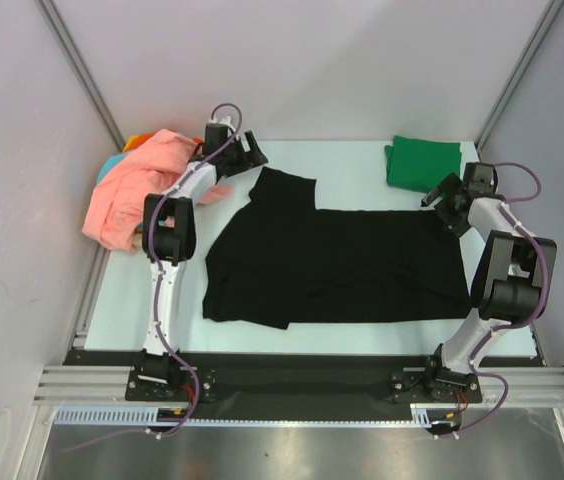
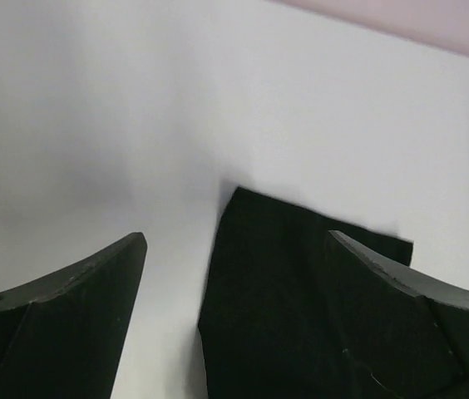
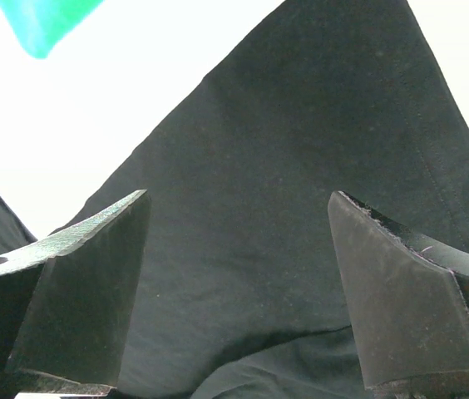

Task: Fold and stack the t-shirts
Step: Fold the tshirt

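Note:
A black t-shirt (image 1: pixel 337 265) lies spread flat on the white table, one sleeve pointing to the back left. It also shows in the left wrist view (image 2: pixel 284 299) and the right wrist view (image 3: pixel 301 208). My left gripper (image 1: pixel 247 152) is open and empty just above the sleeve's far end. My right gripper (image 1: pixel 440 200) is open and empty over the shirt's back right corner. A folded green t-shirt (image 1: pixel 424 163) lies at the back right; its corner shows in the right wrist view (image 3: pixel 43 21). A salmon-pink t-shirt (image 1: pixel 137 190) is heaped at the back left.
Orange (image 1: pixel 138 141) and teal (image 1: pixel 110 163) cloth peeks out behind the pink heap. Grey walls enclose the table on three sides. A metal rail (image 1: pixel 302 385) with both arm bases runs along the near edge.

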